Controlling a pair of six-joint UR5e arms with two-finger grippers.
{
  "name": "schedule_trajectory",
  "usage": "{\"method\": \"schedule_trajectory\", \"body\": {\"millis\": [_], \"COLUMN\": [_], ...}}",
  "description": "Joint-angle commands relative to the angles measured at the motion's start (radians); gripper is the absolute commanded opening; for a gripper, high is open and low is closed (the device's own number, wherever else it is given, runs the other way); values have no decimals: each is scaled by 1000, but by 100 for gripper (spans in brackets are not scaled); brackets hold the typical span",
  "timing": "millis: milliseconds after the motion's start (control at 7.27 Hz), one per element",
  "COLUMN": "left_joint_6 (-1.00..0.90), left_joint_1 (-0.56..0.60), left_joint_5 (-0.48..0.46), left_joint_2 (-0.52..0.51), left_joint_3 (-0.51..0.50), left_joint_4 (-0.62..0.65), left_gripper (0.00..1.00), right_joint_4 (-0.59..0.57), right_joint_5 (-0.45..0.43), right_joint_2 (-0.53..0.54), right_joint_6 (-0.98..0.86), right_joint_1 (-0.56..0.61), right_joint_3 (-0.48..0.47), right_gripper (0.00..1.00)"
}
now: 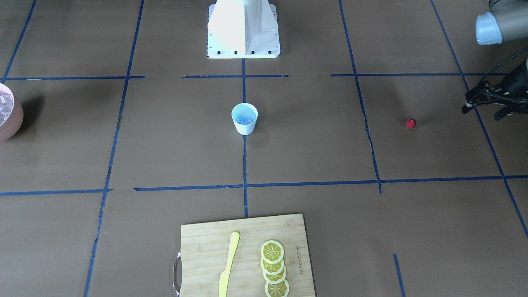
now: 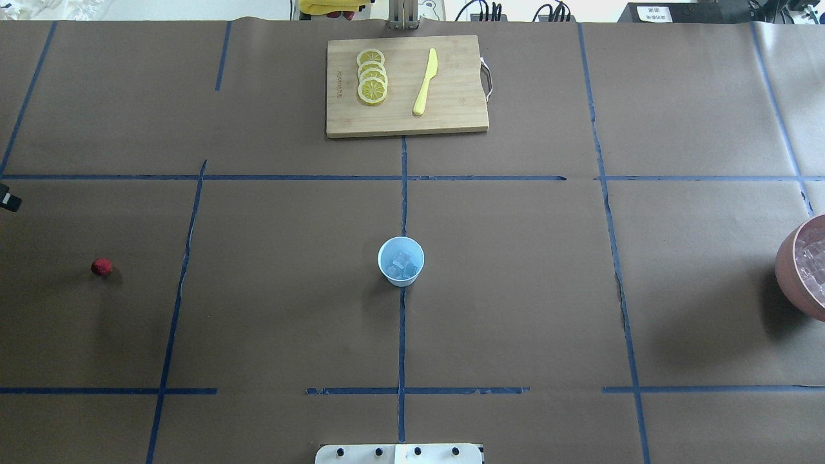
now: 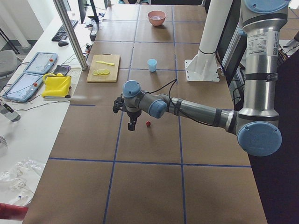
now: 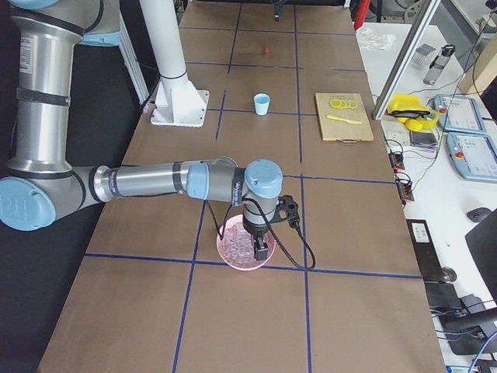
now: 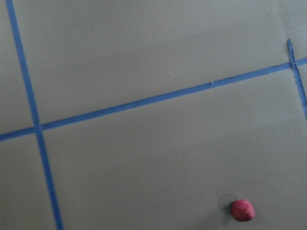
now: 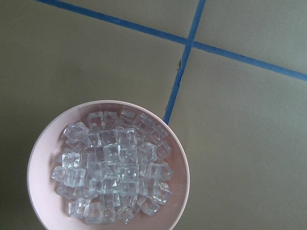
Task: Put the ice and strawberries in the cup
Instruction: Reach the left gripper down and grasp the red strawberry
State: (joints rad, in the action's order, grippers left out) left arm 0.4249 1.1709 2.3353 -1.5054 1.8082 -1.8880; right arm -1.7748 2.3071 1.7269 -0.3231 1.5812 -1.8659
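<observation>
Ice (image 2: 401, 263) is seen in cup (image 2: 380, 264), frame centre; strawberry (image 2: 101, 267) not yet added, lying mid-left on table. Left gripper (image 1: 482, 112) is held spread nr berry. Right gripper (image 4: 262, 249) is hung over bowl (image 6: 43, 206); its state can't be told.

Robotics laboratory: a robot arm (image 3: 196, 109) over a paper-covered table (image 2: 515, 290) gridded with blue tape (image 2: 290, 177); teach pendants (image 3: 39, 63) and keyboard (image 3: 65, 29) alongside.

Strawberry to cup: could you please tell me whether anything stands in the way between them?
Nothing visible does. Only bare table lies between the strawberry and the cup. The board sits off that line, at the far edge, and the bowl is beyond the cup.
</observation>
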Motion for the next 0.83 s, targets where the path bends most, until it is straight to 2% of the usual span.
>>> {"method": "schedule_trajectory", "body": {"millis": [0,550,688], "left_joint_6": [252,400,409], "left_joint_1": [-173,-341,-353], "left_joint_5": [-109,-256,-281], "left_joint_2": [57,59,59], "left_joint_3": [-7,-10,-26], "left_joint_4": [-210,-238,-282], "left_gripper": [100,100,100], "right_joint_4": [0,0,0], "right_joint_5": [0,0,0], "right_joint_2": [0,0,0], "right_joint_6": [1,1,1], "right_joint_1": [0,0,0], "right_joint_3": [1,1,1], "right_gripper": [99,99,99]}}
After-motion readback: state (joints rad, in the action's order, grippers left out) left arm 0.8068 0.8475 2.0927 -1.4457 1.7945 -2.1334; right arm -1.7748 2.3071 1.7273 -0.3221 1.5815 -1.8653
